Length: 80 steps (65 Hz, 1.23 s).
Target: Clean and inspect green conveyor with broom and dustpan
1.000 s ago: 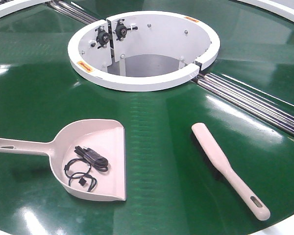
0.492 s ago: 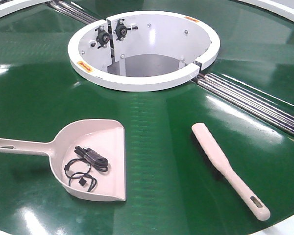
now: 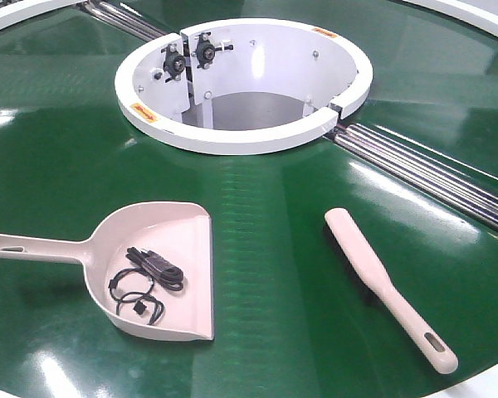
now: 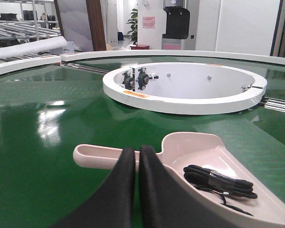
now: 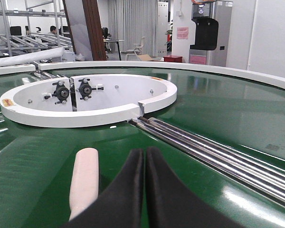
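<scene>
Closest in the left wrist view, the left end effector (image 4: pixel 137 156) shows its two black fingers pressed together with only a thin seam between them and nothing held. It is held back short of the dustpan (image 4: pixel 213 164), not visibly touching it. In the right wrist view the right end effector (image 5: pixel 144 159) is likewise closed on nothing, its black fingers meeting just to the right of the broom (image 5: pixel 84 178), whose rounded end points away from the camera.

From the front-facing view, the dustpan (image 3: pixel 162 269) lies flat on the green conveyor (image 3: pixel 266 249) at the near left. Its long handle reaches out to the left and its wide flat edge faces right. Inside the pan rests a coiled black cable (image 3: pixel 145 282) with a small connector. The broom (image 3: pixel 386 286) lies at the near right, well apart from the dustpan. It runs diagonally, its tapered handle with the slotted hole nearest the belt's near edge and its broader head pointing up the belt.

Further back, silver metal rollers (image 3: pixel 432 174) cross the belt at a seam, running from the right side toward the centre. Beyond them stands the white ring housing (image 3: pixel 232 133), open in the middle, with two black bearing mounts (image 3: pixel 187 56) bolted to its inner wall. A white rim (image 3: pixel 473 12) curves along the far edge.
</scene>
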Motion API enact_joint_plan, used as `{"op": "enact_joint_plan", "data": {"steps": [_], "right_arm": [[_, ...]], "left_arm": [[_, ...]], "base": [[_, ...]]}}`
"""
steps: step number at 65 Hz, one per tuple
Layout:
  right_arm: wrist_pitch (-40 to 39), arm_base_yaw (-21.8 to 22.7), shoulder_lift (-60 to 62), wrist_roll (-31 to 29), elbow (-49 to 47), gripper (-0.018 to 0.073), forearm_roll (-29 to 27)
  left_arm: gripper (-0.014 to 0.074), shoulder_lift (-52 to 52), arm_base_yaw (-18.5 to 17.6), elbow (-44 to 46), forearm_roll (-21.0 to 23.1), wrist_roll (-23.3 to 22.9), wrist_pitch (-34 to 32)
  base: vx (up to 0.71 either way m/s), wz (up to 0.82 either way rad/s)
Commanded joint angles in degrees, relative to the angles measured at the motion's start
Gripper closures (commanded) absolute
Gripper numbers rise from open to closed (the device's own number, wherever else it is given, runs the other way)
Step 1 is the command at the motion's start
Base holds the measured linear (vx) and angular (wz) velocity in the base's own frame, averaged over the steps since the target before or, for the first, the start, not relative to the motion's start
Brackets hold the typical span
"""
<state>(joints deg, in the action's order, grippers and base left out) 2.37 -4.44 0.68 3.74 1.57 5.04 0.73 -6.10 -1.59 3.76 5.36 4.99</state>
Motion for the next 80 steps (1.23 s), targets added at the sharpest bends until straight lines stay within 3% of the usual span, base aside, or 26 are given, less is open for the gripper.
{"op": "enact_joint_plan", "data": {"steps": [1, 80], "right_arm": [[-4.02, 0.33, 0.55, 0.73, 0.22, 0.0568, 0.51], [-3.84, 0.33, 0.55, 0.73, 0.22, 0.0568, 0.51]], "left_arm": [[0.0602, 0.82, 0.18, -0.54, 0.56, -0.63, -4.22], [0.0602, 0.82, 0.18, -0.54, 0.56, -0.63, -4.22]], "base": [[0.0, 0.0], [0.0, 0.0]]}}
